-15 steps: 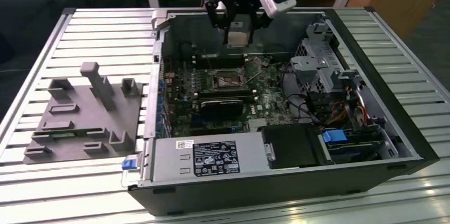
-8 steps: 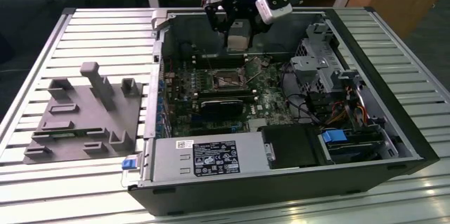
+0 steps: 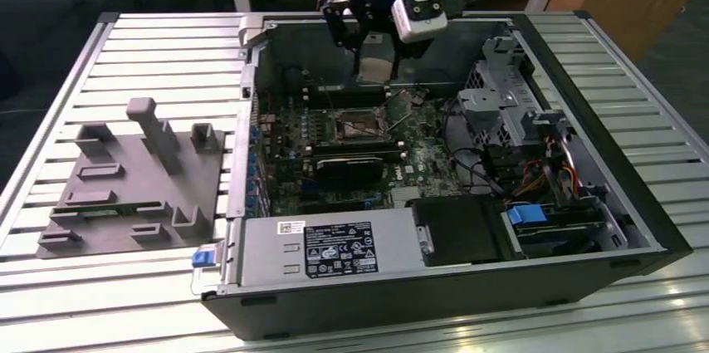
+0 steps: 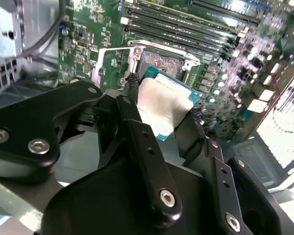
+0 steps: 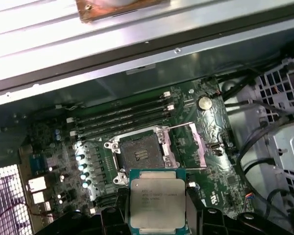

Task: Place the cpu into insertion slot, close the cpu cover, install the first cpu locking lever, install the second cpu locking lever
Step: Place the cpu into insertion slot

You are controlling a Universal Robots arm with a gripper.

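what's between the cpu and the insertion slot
Nothing visible. The gripper holds the cpu above the motherboard, the insertion slot lies bare, and the cpu cover is swung open beside it.

One cpu (image 5: 158,203) is counted, with one insertion slot (image 5: 139,152) and one cpu cover (image 5: 200,147). About eight memory slots (image 5: 120,117) and one round coin battery (image 5: 204,102) are counted on the board. Two fingers (image 4: 142,147) are seen at the cpu. One computer case (image 3: 632,195), one power supply (image 3: 321,249) and one grey fixture (image 3: 122,187) are found on one desk (image 3: 166,37).
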